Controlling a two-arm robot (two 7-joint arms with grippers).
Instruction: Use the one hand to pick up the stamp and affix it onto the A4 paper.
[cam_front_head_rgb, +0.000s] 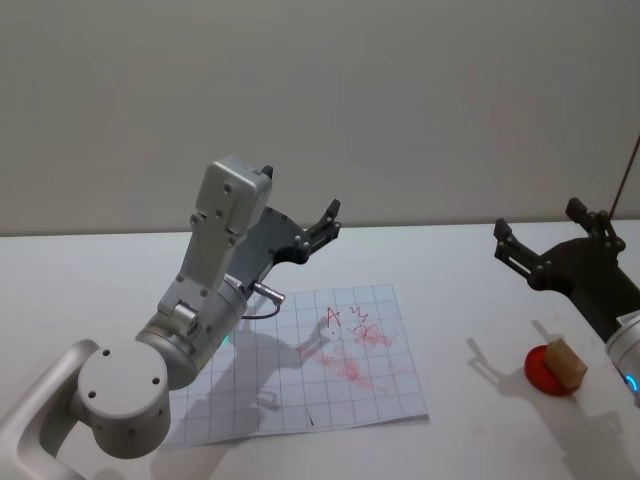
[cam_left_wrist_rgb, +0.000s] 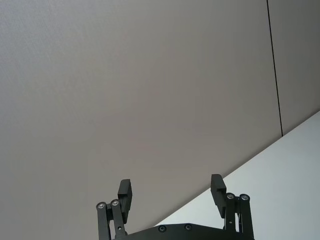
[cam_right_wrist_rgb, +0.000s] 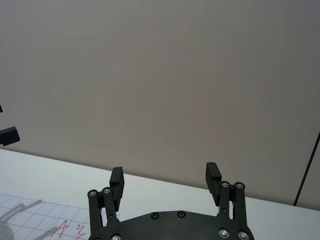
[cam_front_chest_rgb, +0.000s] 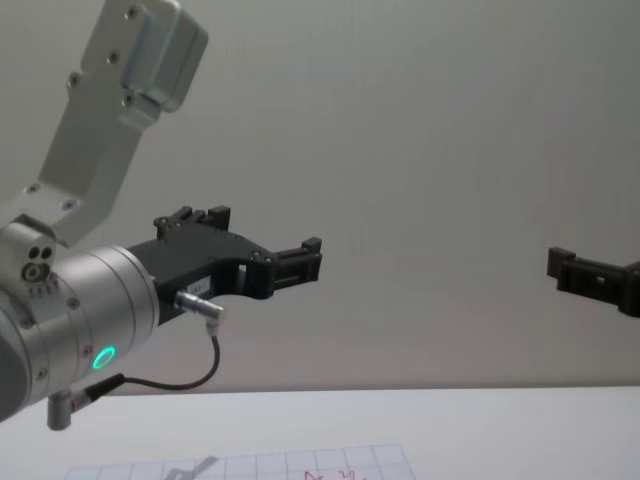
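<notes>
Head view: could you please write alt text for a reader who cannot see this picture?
A tan stamp sits on a round red pad at the right of the white table, near the open right gripper. The gridded A4 paper, bearing red marks, lies in the middle, with the open left gripper raised near its far edge.
</notes>
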